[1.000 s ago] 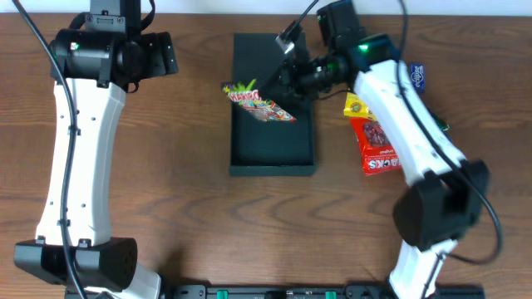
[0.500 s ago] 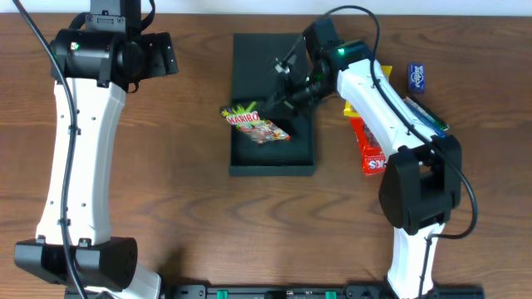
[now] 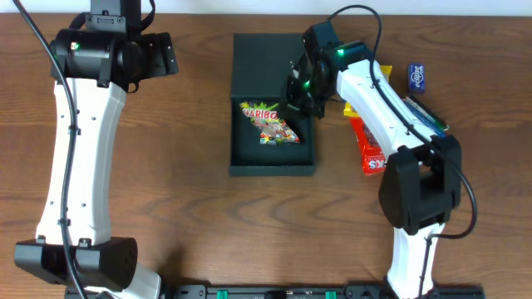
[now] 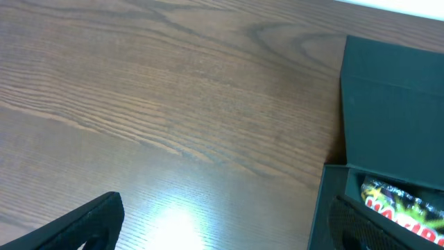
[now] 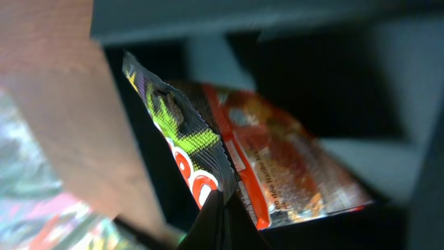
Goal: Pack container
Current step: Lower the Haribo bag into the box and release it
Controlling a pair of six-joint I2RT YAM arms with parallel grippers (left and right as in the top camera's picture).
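From above, the container [image 3: 259,66] lies mid-counter [image 3: 183,166], lid flap folded back. The right hand [image 3: 291,106] hangs over the open tray, pinched on the edge of a Haribo bag [image 3: 270,123] that slants inside it. A red pack [image 3: 371,154] and a blue pack [image 3: 416,77] sit on the counter to the right, outside the box. The left hand [image 3: 169,56] is well off to the left, spread wide and holding nothing. Its wrist view agrees: bare wood between dark fingers [image 4: 83,223], with the container's corner and a sliver of bag at the right edge. The right wrist view shows fingertips [image 5: 220,229] squeezed together on the bag's crimped edge, the bag drooping into the dark tray. The step looks like placing this bag. The next move calls for letting go, lifting clear of the wall, then probably going for the red pack.
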